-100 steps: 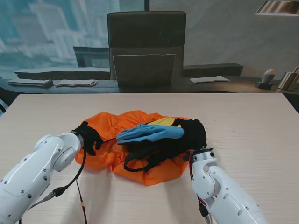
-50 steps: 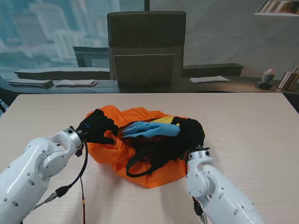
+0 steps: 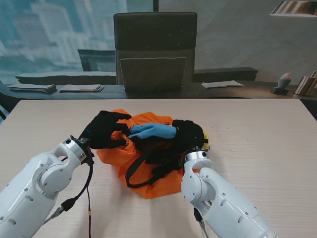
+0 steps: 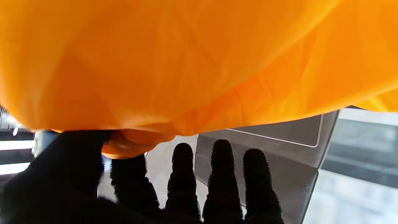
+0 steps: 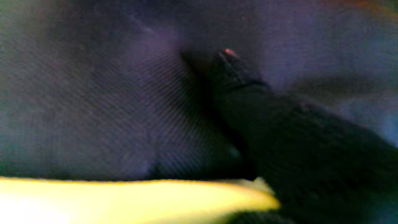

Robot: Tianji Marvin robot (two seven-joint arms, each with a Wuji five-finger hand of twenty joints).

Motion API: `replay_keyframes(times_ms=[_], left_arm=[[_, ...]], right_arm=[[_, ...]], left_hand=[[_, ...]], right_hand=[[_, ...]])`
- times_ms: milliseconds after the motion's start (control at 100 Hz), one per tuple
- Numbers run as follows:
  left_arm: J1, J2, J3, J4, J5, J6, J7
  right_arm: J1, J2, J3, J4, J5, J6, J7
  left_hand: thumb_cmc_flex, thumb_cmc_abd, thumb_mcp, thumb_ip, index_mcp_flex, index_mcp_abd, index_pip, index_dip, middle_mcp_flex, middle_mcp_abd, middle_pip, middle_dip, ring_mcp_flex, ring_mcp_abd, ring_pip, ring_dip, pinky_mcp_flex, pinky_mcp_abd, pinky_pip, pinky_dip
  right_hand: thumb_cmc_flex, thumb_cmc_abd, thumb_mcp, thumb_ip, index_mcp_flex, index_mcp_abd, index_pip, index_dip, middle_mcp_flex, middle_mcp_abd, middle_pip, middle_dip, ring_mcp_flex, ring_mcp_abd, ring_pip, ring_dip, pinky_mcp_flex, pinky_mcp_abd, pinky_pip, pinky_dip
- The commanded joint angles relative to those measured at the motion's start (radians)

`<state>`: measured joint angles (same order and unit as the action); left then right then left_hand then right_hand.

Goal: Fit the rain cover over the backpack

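Note:
An orange rain cover [image 3: 159, 186] lies bunched in the middle of the table, under and around a black backpack with a blue panel [image 3: 151, 131] and a yellow edge [image 3: 205, 145]. A black strap [image 3: 134, 171] loops toward me over the cover. My left hand [image 3: 105, 130] is at the cover's left edge, raised. In the left wrist view the orange fabric [image 4: 186, 62] drapes over it, with a fold pinched at the thumb [image 4: 71, 165]. My right hand [image 3: 188, 135] presses into the backpack's right side. The right wrist view is blurred, showing dark fabric [image 5: 93, 109] and a yellow strip [image 5: 124, 199].
The pale wooden table [image 3: 267, 144] stretches out on both sides of the bundle. Behind its far edge stand a dark office chair [image 3: 155, 49] and a dark desk with paper stacks [image 3: 79, 88]. A cable [image 3: 89, 198] hangs from my left forearm.
My left hand rose and swung farther and rightward, lifting the cover's left edge over the backpack. The right hand and backpack shifted left, and the whole bundle bunched tighter.

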<state>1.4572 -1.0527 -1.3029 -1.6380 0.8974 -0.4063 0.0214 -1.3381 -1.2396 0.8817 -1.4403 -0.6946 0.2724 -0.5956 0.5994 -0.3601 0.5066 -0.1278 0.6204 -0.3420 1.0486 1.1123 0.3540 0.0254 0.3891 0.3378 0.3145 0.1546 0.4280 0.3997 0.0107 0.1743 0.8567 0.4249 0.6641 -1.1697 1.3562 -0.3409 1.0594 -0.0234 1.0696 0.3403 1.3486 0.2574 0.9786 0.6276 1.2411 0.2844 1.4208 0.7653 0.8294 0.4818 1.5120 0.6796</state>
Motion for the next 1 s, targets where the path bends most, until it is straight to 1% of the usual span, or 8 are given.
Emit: replay_keyframes(times_ms=[0,290,590,660,750,840,910,990], left_arm=[[0.019,-0.014,0.004,-0.050,-0.049,-0.018,-0.025],[0.011,-0.017,0.037,-0.075,-0.182,-0.023,-0.092],[-0.090,-0.035,0.151,0.045,-0.274,0.045,-0.072],[-0.100,-0.030,0.159,0.054,-0.242,0.051,-0.081],[-0.102,-0.033,0.161,0.068,-0.190,0.061,-0.040],[-0.082,-0.028,0.136,0.047,-0.170,0.075,-0.049],[-0.059,-0.023,0.109,0.022,-0.151,0.089,-0.069],[-0.040,-0.019,0.086,0.010,-0.092,0.105,-0.055]], right_arm=[[0.003,-0.020,-0.012,-0.024,0.007,0.041,0.027],[0.028,0.007,-0.062,-0.063,-0.052,0.123,0.155],[0.040,0.085,-0.059,-0.104,-0.190,-0.129,0.294],[0.044,0.091,-0.056,-0.105,-0.205,-0.171,0.293],[0.040,0.093,-0.053,-0.111,-0.214,-0.195,0.282],[0.029,0.100,-0.045,-0.123,-0.231,-0.210,0.290],[0.007,0.101,-0.029,-0.139,-0.219,-0.218,0.303],[-0.028,0.104,0.002,-0.166,-0.204,-0.226,0.317]], left_hand=[[-0.018,0.005,0.044,-0.044,0.013,-0.059,0.036,0.025,-0.014,-0.039,0.009,-0.019,-0.008,-0.010,-0.011,-0.012,-0.015,-0.003,-0.025,-0.006],[0.018,-0.010,0.000,-0.029,0.016,-0.038,0.021,0.021,0.014,-0.035,-0.004,-0.032,-0.009,0.005,-0.041,-0.043,-0.006,0.041,-0.065,-0.026],[0.045,-0.066,0.066,-0.032,-0.133,0.026,0.145,-0.057,0.333,0.053,0.031,-0.014,0.266,0.006,0.019,-0.057,0.153,0.150,-0.094,-0.036],[0.125,-0.146,0.166,-0.035,-0.244,0.075,0.187,-0.130,0.429,-0.005,0.147,0.046,0.408,-0.010,0.114,0.011,0.206,0.105,-0.034,-0.009],[0.266,-0.213,0.186,-0.018,-0.382,0.081,0.099,-0.235,0.602,-0.104,0.128,0.408,0.491,-0.035,0.304,0.177,0.229,0.035,0.044,0.023],[0.315,-0.188,0.171,-0.017,-0.486,0.080,-0.185,-0.597,0.596,-0.099,0.175,0.474,0.470,-0.012,0.357,0.258,0.183,0.023,0.052,0.031],[0.378,-0.115,0.112,-0.016,-0.231,0.101,-0.179,-0.633,0.544,-0.047,0.173,0.580,0.389,0.033,0.403,0.326,0.127,0.013,0.044,0.032],[0.403,-0.052,0.046,-0.017,0.056,-0.001,-0.020,-0.623,0.508,-0.043,0.183,0.685,0.353,0.020,0.417,0.357,0.103,-0.013,0.049,0.035]], right_hand=[[0.110,-0.018,0.133,-0.008,0.090,0.104,0.073,-0.016,0.106,0.139,0.054,0.035,0.059,-0.034,0.128,0.050,0.061,0.057,0.038,0.022],[0.113,-0.054,0.149,-0.011,0.098,0.112,0.085,-0.030,0.108,0.146,0.088,0.029,0.061,-0.058,0.158,0.075,0.112,0.055,0.041,0.031],[0.079,0.015,0.117,-0.011,0.086,0.029,0.075,-0.021,0.103,0.099,0.055,0.021,0.063,-0.083,0.121,0.063,0.038,-0.022,0.028,0.052],[0.070,0.038,0.107,-0.008,0.076,0.010,0.069,-0.015,0.103,0.086,0.041,0.022,0.063,-0.082,0.110,0.059,0.020,-0.033,0.026,0.057],[0.064,0.073,0.086,0.000,0.060,-0.010,0.057,-0.005,0.099,0.072,0.019,0.026,0.063,-0.084,0.086,0.046,-0.006,-0.047,0.020,0.062],[0.038,0.127,0.040,0.009,0.029,-0.052,0.029,0.005,0.068,0.028,0.007,0.041,0.065,-0.102,0.033,0.012,-0.054,-0.086,0.005,0.059],[-0.010,0.178,-0.022,0.009,-0.028,-0.069,-0.013,0.001,0.001,-0.005,-0.002,0.041,0.065,-0.080,-0.070,-0.053,-0.147,-0.117,-0.015,0.046],[-0.089,0.194,-0.085,-0.013,-0.121,-0.083,-0.073,-0.012,-0.098,-0.029,0.002,0.047,0.016,-0.071,-0.129,-0.094,-0.233,-0.151,-0.012,0.048]])
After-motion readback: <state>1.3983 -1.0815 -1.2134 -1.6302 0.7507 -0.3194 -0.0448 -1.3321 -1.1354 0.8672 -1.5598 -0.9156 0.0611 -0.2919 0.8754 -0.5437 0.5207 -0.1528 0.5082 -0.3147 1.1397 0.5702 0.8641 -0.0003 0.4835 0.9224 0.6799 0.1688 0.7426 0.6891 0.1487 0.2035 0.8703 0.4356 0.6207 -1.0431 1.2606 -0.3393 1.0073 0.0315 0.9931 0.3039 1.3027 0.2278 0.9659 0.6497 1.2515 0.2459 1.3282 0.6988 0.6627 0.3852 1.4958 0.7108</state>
